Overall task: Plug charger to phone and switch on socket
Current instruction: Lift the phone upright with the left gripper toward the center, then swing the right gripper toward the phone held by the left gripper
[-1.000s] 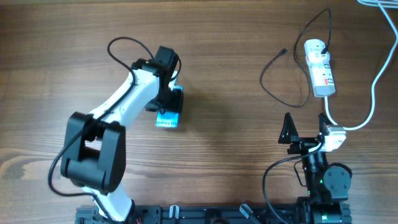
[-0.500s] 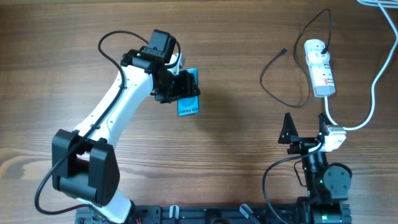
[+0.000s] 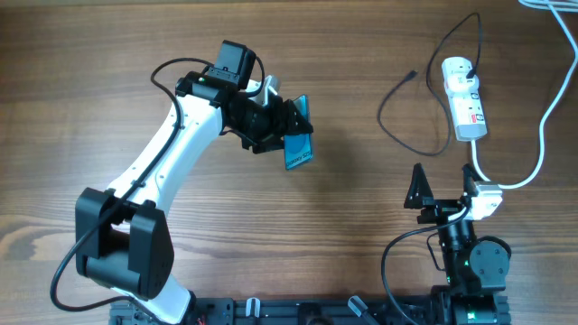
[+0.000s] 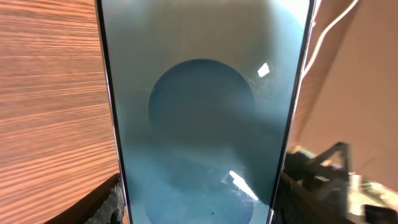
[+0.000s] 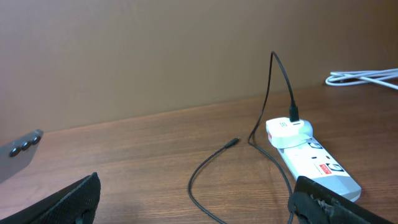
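While the phone (image 3: 299,144) sits clamped by its long edges in my left jaws, it is tilted, near the table's (image 3: 316,253) middle; its turquoise screen with the pale oval fills my left wrist view (image 4: 199,112); from the right wrist I catch only its lens end at the far left (image 5: 18,149). Well apart, on the right, the charger (image 3: 381,113) loops loose on the wood, one end plugged into the socket (image 3: 463,99), its tip (image 5: 233,142) lying free and touching nothing; the socket lies flat near the far right, its white cord (image 3: 542,135) curving off. My right jaws stand wide open, holding nothing, near the front edge below the socket.
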